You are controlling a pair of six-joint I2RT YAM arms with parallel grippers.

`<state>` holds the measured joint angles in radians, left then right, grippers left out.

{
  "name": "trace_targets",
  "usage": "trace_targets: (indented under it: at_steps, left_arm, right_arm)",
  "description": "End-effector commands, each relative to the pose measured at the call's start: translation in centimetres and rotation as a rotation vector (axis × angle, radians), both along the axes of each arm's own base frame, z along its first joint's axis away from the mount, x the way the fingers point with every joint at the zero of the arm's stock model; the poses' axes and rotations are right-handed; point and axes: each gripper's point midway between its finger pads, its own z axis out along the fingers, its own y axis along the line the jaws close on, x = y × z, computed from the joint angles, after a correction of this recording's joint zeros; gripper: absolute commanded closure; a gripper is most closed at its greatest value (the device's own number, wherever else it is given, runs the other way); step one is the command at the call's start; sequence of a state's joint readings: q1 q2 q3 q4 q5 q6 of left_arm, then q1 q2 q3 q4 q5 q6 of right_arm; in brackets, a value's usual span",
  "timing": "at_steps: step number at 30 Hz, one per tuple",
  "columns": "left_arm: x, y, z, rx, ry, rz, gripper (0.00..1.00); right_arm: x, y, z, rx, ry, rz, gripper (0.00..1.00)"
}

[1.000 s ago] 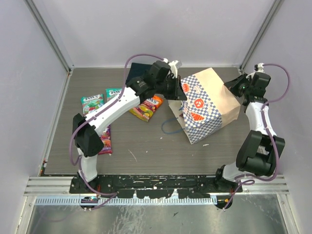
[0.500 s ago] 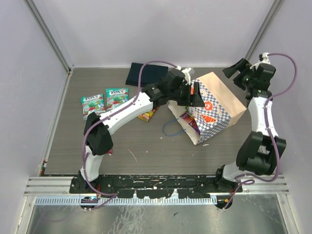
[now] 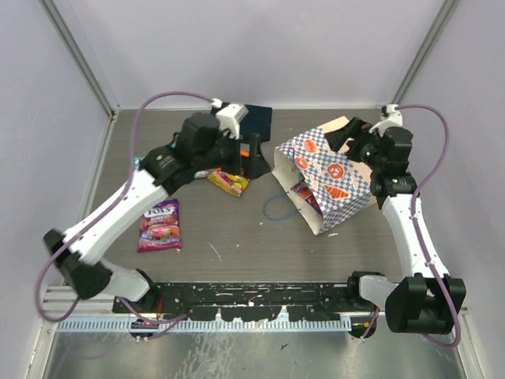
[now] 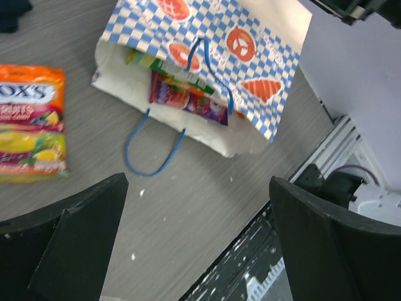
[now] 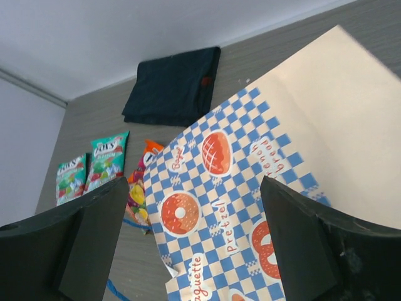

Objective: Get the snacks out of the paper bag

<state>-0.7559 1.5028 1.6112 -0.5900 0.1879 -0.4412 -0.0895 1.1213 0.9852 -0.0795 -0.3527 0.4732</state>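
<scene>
Your left gripper [image 3: 251,155] now has its jaws spread wide and empty. It has drawn back to the left of the bag mouth, where it was clamped a second ago. Just beside it on the table [image 3: 237,237] lies an orange pouch [image 3: 227,181], with a purple pouch [image 3: 160,223] nearer on the left.

Your right gripper [image 3: 349,138] has also let go, jaws wide, and hangs over the far end of the paper bag [image 3: 335,178]. The bag still lies on its side with its mouth facing left. A purple-and-red pouch [image 4: 188,97] shows inside, and a blue cord handle [image 3: 276,209] trails out.

Two teal pouches [image 5: 106,160] and a navy cloth [image 5: 172,88] lie further left.
</scene>
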Motion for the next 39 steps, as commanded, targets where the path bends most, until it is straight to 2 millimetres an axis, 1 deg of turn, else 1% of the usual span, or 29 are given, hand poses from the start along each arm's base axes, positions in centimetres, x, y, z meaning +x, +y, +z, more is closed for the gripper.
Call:
trace_targets:
  at_steps: [1,2,3,4,6,9,11,12,14,16,18,19,20,21,22,23,24,26,28,30,33,35,39]
  left_arm:
    - [-0.7,6.1,-1.4,0.087,-0.08,0.116,0.02]
    - [-0.8,7.2,-1.9,0.083,-0.081,0.147,0.02]
    - [-0.9,8.3,-3.0,0.085,-0.065,0.174,0.02]
    - [-0.9,9.1,-3.7,0.081,-0.052,0.193,0.02]
    - [-1.0,9.9,-5.2,0.089,-0.034,0.209,0.02]
    - [-1.0,10.3,-7.4,0.118,-0.01,0.218,0.02]
    - [-0.7,10.4,-8.9,0.139,0.001,0.225,0.02]
    - [-0.6,10.4,-9.6,0.153,0.003,0.228,0.02]
    - [0.0,10.5,-10.7,0.174,-0.002,0.235,0.02]
    - [0.5,10.3,-11.6,0.188,-0.008,0.238,0.02]
    - [0.9,10.0,-12.0,0.191,-0.014,0.233,0.02]
    - [1.2,9.6,-12.9,0.209,-0.004,0.224,0.02]
    - [1.3,9.2,-13.3,0.216,-0.007,0.215,0.02]
    - [1.4,8.8,-13.6,0.22,-0.014,0.205,0.02]
    - [1.5,8.2,-13.9,0.225,-0.022,0.192,0.02]
    - [1.5,7.5,-14.2,0.227,-0.03,0.179,0.02]
    - [1.6,6.8,-14.4,0.227,-0.041,0.164,0.02]
    - [1.7,4.9,-15.0,0.23,-0.049,0.128,0.02]
    - [2.0,2.7,-15.5,0.225,-0.059,0.095,0.02]
    - [2.4,0.5,-16.1,0.221,-0.063,0.06,0.02]
    - [2.8,-2.9,-17.3,0.222,-0.05,-0.002,0.02]
    - [3.1,-5.1,-17.9,0.226,-0.052,-0.038,0.02]
    - [3.8,-8.7,-18.5,0.217,-0.065,-0.089,0.02]
  right_arm:
    - [-1.0,3.8,-0.1,-0.067,-0.027,0.085,0.08]
    - [-1.5,5.2,-0.3,-0.087,-0.031,0.129,0.08]
    - [-2.1,6.6,-0.5,-0.113,-0.033,0.168,0.08]
    - [-2.8,8.0,-0.7,-0.146,-0.035,0.211,0.09]
    - [-4.0,9.9,-1.5,-0.211,-0.033,0.274,0.1]
    - [-5.9,11.8,-2.2,-0.246,-0.056,0.341,0.12]
    - [-6.7,12.5,-2.9,-0.27,-0.053,0.371,0.15]
    - [-6.9,12.7,-3.6,-0.284,-0.034,0.385,0.16]
    - [-6.7,13.0,-4.9,-0.314,0.006,0.401,0.2]
    - [-6.5,13.1,-5.8,-0.329,0.032,0.405,0.25]
    - [-5.9,13.1,-6.2,-0.336,0.045,0.394,0.35]
    - [-5.7,13.0,-6.2,-0.338,0.048,0.385,0.42]
    - [-5.4,12.9,-6.2,-0.342,0.049,0.373,0.52]
    - [-5.1,12.7,-6.1,-0.344,0.046,0.353,0.63]
    - [-4.9,12.4,-5.9,-0.346,0.042,0.331,0.8]
    - [-4.6,12.0,-5.6,-0.347,0.036,0.301,0.87]
    - [-4.3,11.5,-5.5,-0.352,0.037,0.266,0.98]
    - [-3.6,10.1,-5.2,-0.36,0.043,0.194,0.99]
    - [-3.0,7.6,-5.6,-0.346,0.085,0.108,0.99]
    - [-2.5,5.5,-5.9,-0.283,0.107,0.055,0.99]
    - [-2.4,2.2,-6.1,-0.176,0.124,-0.015,1.0]
    - [-2.4,0.1,-6.1,-0.156,0.13,-0.079,0.99]
    - [-2.6,-2.9,-5.7,-0.102,0.133,-0.192,0.99]
